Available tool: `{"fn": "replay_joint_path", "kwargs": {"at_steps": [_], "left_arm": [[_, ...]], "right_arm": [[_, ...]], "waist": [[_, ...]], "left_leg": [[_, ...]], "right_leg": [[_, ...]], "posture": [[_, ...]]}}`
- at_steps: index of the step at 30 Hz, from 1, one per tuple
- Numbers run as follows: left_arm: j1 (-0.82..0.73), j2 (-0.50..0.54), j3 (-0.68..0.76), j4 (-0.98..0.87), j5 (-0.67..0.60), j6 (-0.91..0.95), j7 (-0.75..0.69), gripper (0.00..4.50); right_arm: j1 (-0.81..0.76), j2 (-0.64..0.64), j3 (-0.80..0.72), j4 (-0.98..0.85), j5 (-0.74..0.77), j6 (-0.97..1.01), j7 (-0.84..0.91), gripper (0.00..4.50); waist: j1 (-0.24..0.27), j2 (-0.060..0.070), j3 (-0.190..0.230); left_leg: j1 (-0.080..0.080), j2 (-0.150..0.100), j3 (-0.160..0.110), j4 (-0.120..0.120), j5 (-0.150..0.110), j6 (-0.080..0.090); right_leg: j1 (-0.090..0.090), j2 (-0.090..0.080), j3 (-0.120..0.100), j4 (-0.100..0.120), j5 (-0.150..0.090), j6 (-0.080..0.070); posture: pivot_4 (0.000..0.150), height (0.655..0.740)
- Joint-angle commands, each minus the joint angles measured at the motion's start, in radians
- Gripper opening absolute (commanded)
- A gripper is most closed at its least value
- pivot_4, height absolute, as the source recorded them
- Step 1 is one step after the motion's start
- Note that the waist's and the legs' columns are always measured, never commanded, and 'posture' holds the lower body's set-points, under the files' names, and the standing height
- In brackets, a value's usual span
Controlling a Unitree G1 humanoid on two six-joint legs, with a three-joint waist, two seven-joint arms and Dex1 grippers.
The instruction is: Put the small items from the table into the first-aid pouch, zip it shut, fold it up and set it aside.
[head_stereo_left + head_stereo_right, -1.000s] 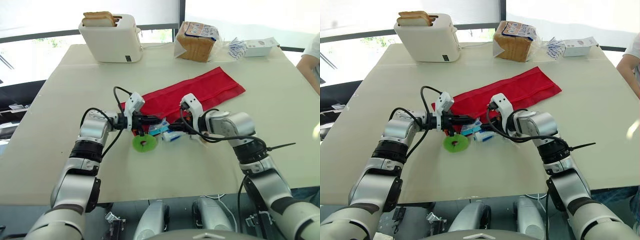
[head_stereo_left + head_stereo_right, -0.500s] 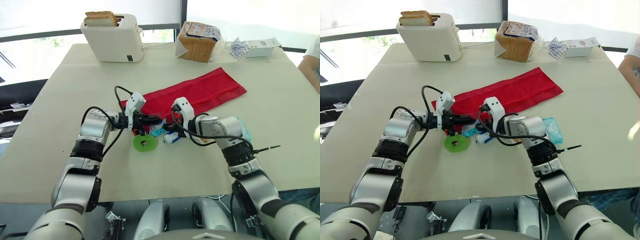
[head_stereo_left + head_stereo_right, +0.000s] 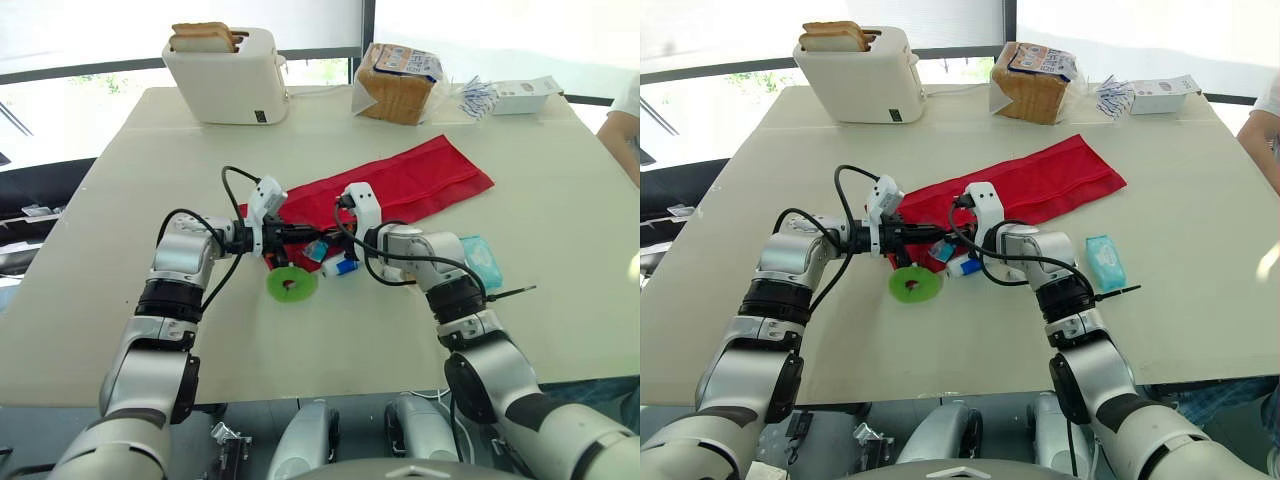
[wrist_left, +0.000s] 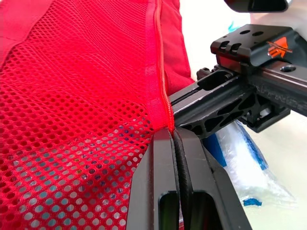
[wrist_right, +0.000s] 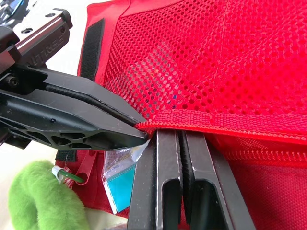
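A: How are the pincers set?

B: The left gripper [image 4: 173, 132] is seen closed tight, with the zipper [image 4: 160, 72] edge of the mesh pocket pinched between its tips. The right gripper [image 5: 181, 135] is likewise closed down on the red webbing edge [image 5: 216, 122] — no gap is visible between its fingers. The two tips are almost touching, pointed at each other.

A: And where is the pouch found?

B: The first-aid pouch [image 3: 400, 180] is laid out flat across the middle of the table [image 3: 100, 300], with its near left end held by both grippers. Just beside that end lie a green fuzzy ring [image 3: 291, 284] and a blue-and-white packet [image 3: 343, 267]. A teal packet [image 3: 1104, 260] is placed apart, to the right of the right forearm.

A: What room is left?

B: Bare tabletop is seen left of the left arm and along the near edge. The far edge is taken up by a toaster [image 3: 225, 75], a bag of bread [image 3: 395, 80] and a white box [image 3: 522, 95] — all well apart from the pouch.
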Motion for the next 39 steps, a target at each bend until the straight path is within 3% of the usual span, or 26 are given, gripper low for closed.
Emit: {"fn": "replay_joint_path", "kwargs": {"at_steps": [1, 3, 8, 15, 26, 39], "left_arm": [[-0.009, 0.005, 0.003, -0.022, -0.012, -0.001, 0.000, 0.00], [-0.009, 0.009, 0.003, -0.017, -0.010, -0.004, -0.001, 0.00], [-0.014, 0.012, 0.005, -0.011, -0.010, -0.003, -0.001, 0.00], [-0.032, 0.017, 0.003, -0.010, -0.016, 0.024, -0.006, 0.00], [-0.042, 0.029, 0.012, -0.055, -0.038, 0.103, -0.003, 0.00], [0.011, 0.069, 0.009, -0.153, -0.072, 0.193, 0.000, 0.00]], "right_arm": [[0.025, -0.039, 0.058, -0.171, 0.039, 0.031, 0.102, 1.32], [0.053, -0.085, 0.084, -0.241, 0.019, 0.027, 0.106, 2.31], [0.103, -0.186, 0.143, -0.364, 0.005, -0.033, 0.178, 2.31], [0.083, -0.158, 0.230, -0.308, -0.048, -0.103, 0.195, 0.05], [0.048, -0.062, 0.304, -0.111, -0.163, -0.237, 0.170, 0.05], [0.032, 0.056, 0.233, 0.168, -0.274, -0.640, 0.028, 0.05]], "waist": [[0.000, 0.000, 0.000], [-0.001, 0.000, 0.000], [0.000, 0.000, 0.000], [-0.004, 0.000, 0.000], [-0.002, 0.000, 0.000], [-0.019, 0.000, 0.000]], "left_leg": [[0.000, 0.000, 0.000, 0.000, 0.000, 0.000], [0.000, 0.000, 0.000, 0.000, 0.000, 0.000], [0.000, 0.000, 0.000, 0.000, 0.000, 0.000], [0.000, 0.000, 0.000, -0.001, 0.000, 0.000], [0.000, 0.000, 0.000, 0.000, 0.000, 0.000], [0.001, 0.000, 0.000, -0.001, 0.000, 0.000]], "right_leg": [[0.000, 0.000, 0.000, 0.000, 0.000, 0.000], [0.000, 0.000, 0.000, 0.000, 0.000, 0.000], [0.000, 0.000, 0.000, 0.000, 0.000, 0.000], [0.000, 0.000, 0.000, 0.000, 0.000, 0.000], [0.000, 0.000, -0.001, 0.000, 0.000, 0.000], [0.000, 0.000, -0.001, 0.000, 0.000, 0.000]], "posture": [[0.150, 0.7400], [0.150, 0.7400], [0.150, 0.7400], [0.150, 0.7400], [0.150, 0.7400], [0.150, 0.7400]]}}
